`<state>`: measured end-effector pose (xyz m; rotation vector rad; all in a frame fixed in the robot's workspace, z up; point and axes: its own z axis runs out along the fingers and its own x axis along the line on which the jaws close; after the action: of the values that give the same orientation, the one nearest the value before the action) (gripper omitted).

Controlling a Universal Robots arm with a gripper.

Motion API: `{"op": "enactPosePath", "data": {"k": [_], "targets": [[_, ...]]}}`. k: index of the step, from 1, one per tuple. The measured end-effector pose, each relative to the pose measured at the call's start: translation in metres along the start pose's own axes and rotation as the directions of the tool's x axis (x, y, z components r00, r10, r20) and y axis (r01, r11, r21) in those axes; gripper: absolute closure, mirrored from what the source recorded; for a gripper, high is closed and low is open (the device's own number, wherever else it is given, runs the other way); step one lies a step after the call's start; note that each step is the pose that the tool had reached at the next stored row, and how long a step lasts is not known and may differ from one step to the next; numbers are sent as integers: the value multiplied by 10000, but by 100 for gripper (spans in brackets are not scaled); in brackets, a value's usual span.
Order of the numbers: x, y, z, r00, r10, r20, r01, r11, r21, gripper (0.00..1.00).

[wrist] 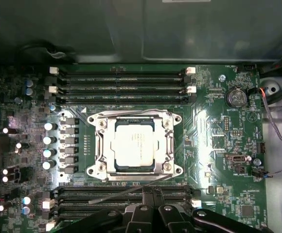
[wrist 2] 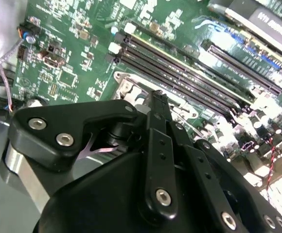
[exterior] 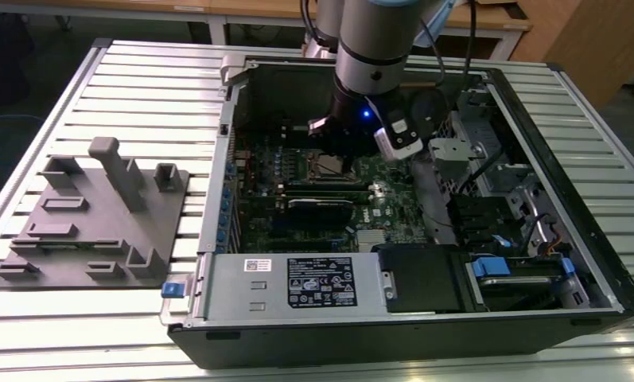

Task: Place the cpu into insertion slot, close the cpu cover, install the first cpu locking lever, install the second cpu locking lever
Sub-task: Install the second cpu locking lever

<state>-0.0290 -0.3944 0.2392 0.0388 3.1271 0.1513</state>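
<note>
In the first wrist view the cpu (wrist: 133,145), a dull silver square, lies in the insertion slot on the green motherboard. The cpu cover (wrist: 168,141), a silver frame with an open window, lies flat around it. One thin wire lever (wrist: 131,113) runs along the cover's far edge. Another lever (wrist: 114,195) slants across the memory slots, its end close to my fingertips. My gripper (wrist: 153,191) is shut with its black fingers pressed together beside the socket, also seen in the second wrist view (wrist 2: 158,96). In the exterior view the gripper (exterior: 336,155) hangs just over the socket (exterior: 331,166).
The open computer case (exterior: 221,263) sits on a slatted table (exterior: 104,72). A labelled power supply box (exterior: 295,282) lies at the near edge and drive bays (exterior: 507,270) on the exterior view's right. A grey fixture (exterior: 94,215) stands outside the case. Memory slots (wrist: 121,83) flank the socket.
</note>
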Motion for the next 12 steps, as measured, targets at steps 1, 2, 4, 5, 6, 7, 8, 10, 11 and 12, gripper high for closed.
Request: {"op": "enactPosePath", "data": {"k": [1, 2, 4, 5, 6, 7, 8, 10, 11, 12], "targets": [[4, -9, 0, 10000, 3, -30, -3, 10000, -57, 89], [10, -16, 1, 10000, 8, -69, -9, 10000, -83, 89], [22, -48, 5, 9999, 13, -127, -14, 10000, -97, 89], [29, -59, 13, 9999, 16, -153, -18, 10000, -98, 89], [33, -62, 22, 9998, 19, -185, -21, 9999, -100, 89], [41, -64, 28, 9997, 24, -223, -26, 9999, -98, 89], [51, -66, 31, 9997, 28, -259, -30, 9999, -100, 89], [66, -67, 41, 9995, 32, -313, -35, 9999, -113, 89], [68, -67, 43, 9995, 32, -328, -36, 9999, -119, 89], [68, -67, 42, 9995, 33, -330, -37, 9999, -119, 89]]}}
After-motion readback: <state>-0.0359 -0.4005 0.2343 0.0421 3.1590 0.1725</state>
